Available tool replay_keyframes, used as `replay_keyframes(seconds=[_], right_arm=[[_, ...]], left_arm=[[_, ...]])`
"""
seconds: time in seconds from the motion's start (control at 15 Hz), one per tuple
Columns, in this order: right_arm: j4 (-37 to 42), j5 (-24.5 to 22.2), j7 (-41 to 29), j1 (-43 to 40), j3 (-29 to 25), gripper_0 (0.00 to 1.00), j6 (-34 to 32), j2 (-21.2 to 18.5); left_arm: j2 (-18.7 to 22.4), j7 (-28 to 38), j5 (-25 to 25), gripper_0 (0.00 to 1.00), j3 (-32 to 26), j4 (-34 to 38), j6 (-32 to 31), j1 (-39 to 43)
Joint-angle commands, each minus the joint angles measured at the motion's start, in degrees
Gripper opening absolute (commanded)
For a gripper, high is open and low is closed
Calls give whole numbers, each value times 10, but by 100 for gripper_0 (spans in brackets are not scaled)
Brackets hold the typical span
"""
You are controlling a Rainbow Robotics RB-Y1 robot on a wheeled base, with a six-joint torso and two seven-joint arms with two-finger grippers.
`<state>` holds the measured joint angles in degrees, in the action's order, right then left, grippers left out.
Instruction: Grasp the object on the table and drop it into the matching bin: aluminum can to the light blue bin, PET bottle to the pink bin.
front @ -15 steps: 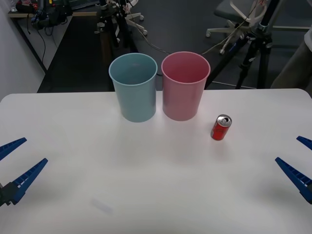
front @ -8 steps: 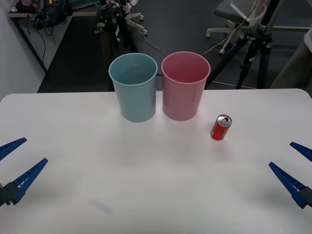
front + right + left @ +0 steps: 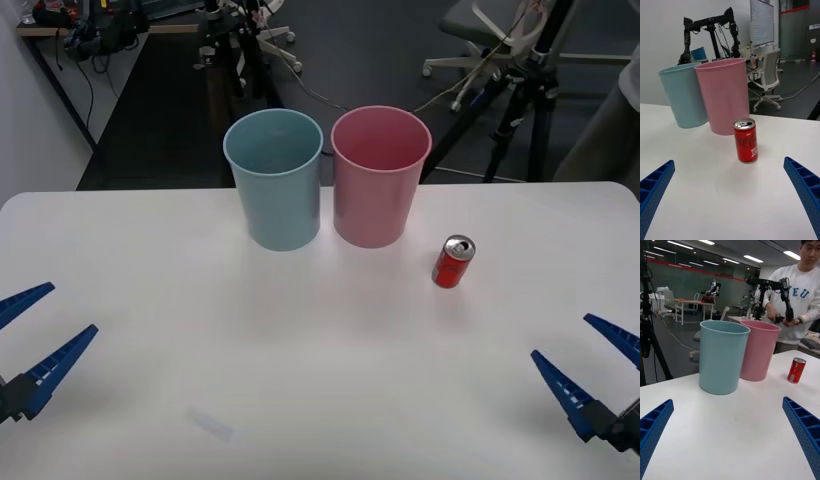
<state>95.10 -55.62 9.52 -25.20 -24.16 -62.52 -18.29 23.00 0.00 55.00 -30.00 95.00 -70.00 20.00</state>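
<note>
A small red aluminum can (image 3: 453,262) with a silver top stands upright on the white table (image 3: 320,400), right of the pink bin (image 3: 380,176). The light blue bin (image 3: 274,178) stands beside the pink one, to its left. My right gripper (image 3: 588,372) is open at the table's right edge, nearer than the can, with nothing between its fingers. The right wrist view shows the can (image 3: 745,140) ahead, in front of the pink bin (image 3: 723,95) and blue bin (image 3: 682,95). At the left edge my left gripper (image 3: 28,335) rests open. The can (image 3: 796,370) also appears in its wrist view.
Both bins stand at the far edge of the table. Tripods and office chairs fill the floor behind the table. A faint pale mark (image 3: 211,424) lies on the near tabletop.
My right gripper has moved left and toward the near edge of the table. The left gripper, the can and both bins have stayed in place.
</note>
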Motion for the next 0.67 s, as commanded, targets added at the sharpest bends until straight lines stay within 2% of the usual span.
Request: replay_keyframes(seconds=[0.07, 0.4, 0.67], right_arm=[[0, 21, 57, -12, 49, 100, 70, 2], [0, 33, 125, 1, 115, 100, 162, 7], [0, 32, 145, 16, 162, 100, 236, 19]], left_arm=[[0, 0, 0, 100, 0, 0, 0, 0], [0, 0, 0, 100, 0, 0, 0, 0], [0, 0, 0, 100, 0, 0, 0, 0]])
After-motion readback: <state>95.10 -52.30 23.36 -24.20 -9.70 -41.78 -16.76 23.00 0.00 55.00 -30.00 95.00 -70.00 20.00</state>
